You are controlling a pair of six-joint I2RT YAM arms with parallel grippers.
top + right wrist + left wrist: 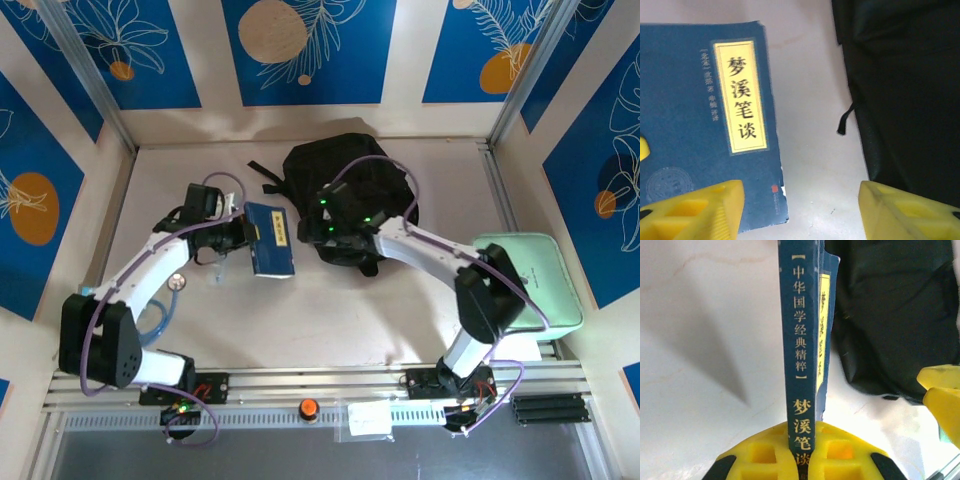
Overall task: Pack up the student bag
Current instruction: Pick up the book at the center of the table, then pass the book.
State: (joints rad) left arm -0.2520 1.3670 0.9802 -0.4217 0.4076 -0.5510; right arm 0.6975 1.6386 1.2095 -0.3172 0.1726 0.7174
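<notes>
Black fabric is marking out the bag (320, 165), which is lying on the bench (330, 320) toward 12 o'clock from the bench's middle, with straps trailing off at its 9 o'clock side. A blue book (272, 240) is held up in the air just beside it, at about 8 o'clock from the bag and apart from it by a strip of bare bench. The left tool (243, 235) is reaching in from the book's 9 o'clock side and clamping it. In the left wrist view the yellow fingers (760, 455) of this tool (802, 440) are closing tight on the spine of the book (800, 340), which is running straight up toward 12 o'clock, with the bag (890, 315) lying at 2 o'clock. The right tool (318, 232) is hovering over the gap between book and bag. In its own wrist view the right tool (800, 210) is standing open, its two yellow fingers (690, 210) spread wide and holding nothing, with pale bench showing between them. The book (700, 125), with its yellow title label, is showing at 10 o'clock there, and the bag (910, 90) is filling the 2 o'clock side, a small black tab hanging at its edge. A mint-green case (530, 275) is resting at the bench's 3 o'clock edge, well apart from the book.
</notes>
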